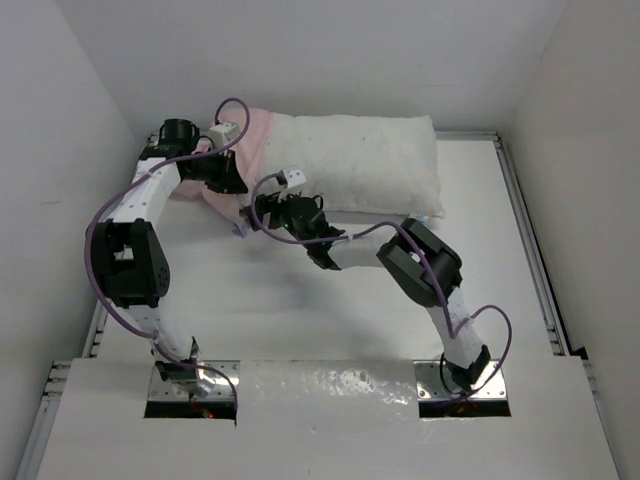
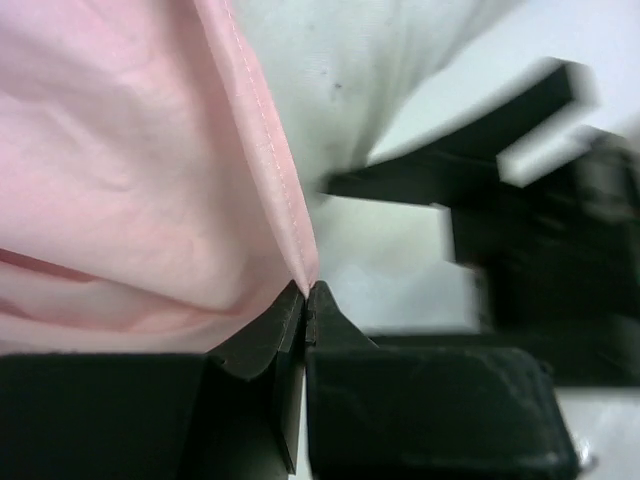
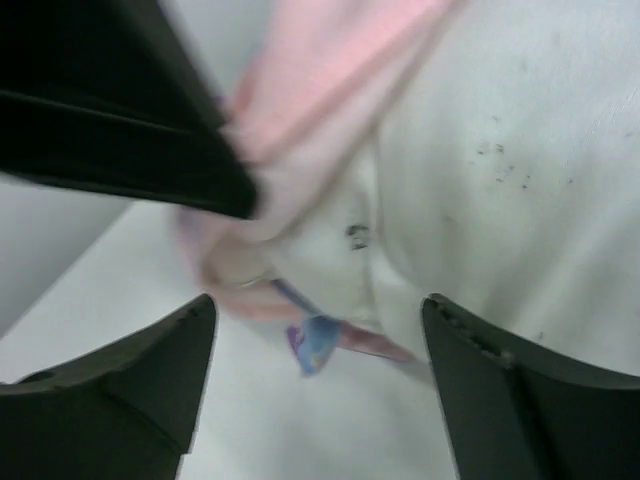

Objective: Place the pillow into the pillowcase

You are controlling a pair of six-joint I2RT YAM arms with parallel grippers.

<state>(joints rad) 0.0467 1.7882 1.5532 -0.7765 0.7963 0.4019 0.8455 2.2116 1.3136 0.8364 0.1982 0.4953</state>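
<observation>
Pillowcase (image 2: 120, 150) hem, pinched by the left gripper (image 2: 305, 290), could slip free if the spread right gripper (image 3: 318, 305) shoved the pillow (image 3: 500, 180) ahead of it.

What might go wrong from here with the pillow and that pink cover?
1. The left claw pinches only the thin seamed edge of the pillowcase. A hard tug could pull the fabric out of its grip.
2. The right claw is open and holds nothing, so the plump pillow might slide along the table instead of going in.
3. Most of the pillow lies outside the pillowcase, so the fabric may bunch at that end.
</observation>
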